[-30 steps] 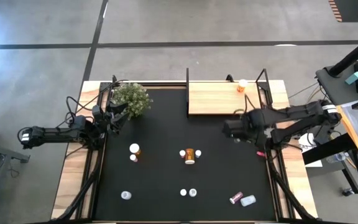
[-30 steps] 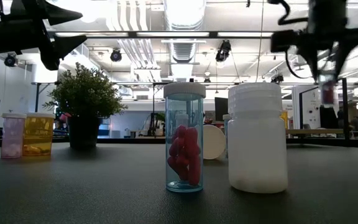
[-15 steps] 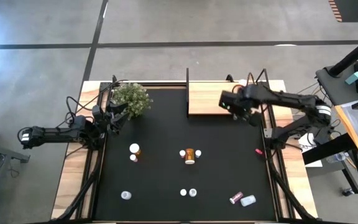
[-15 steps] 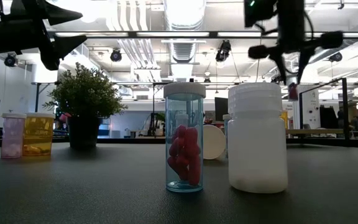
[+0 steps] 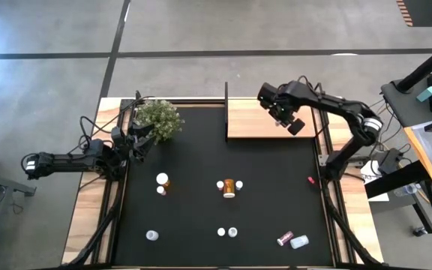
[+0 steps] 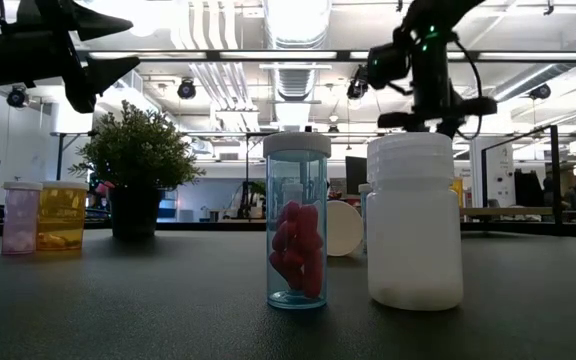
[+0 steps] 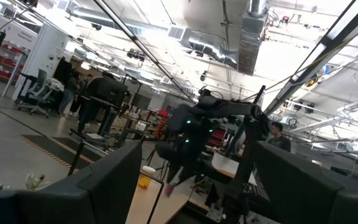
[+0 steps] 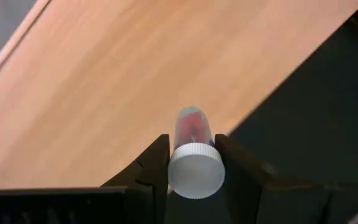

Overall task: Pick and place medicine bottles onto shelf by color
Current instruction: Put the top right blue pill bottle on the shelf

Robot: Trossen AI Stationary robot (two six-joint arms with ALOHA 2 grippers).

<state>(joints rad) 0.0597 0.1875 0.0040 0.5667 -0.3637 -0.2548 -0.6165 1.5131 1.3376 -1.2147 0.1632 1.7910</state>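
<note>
Moved: right claw, from table's right edge to above shelf, clamped on pink bottle held over shelf's front edge. Left claw: fingers apart, beside plant. Other bottles scattered on table.

Pink, white-capped bottle; light wooden shelf.

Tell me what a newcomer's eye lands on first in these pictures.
The right gripper, raised over the wooden shelf at the table's far side, clamps a white-capped bottle of pink pills. In the low view, a clear bottle of red pills and a white bottle loom close to the camera. The left gripper waits open beside the potted plant.
</note>
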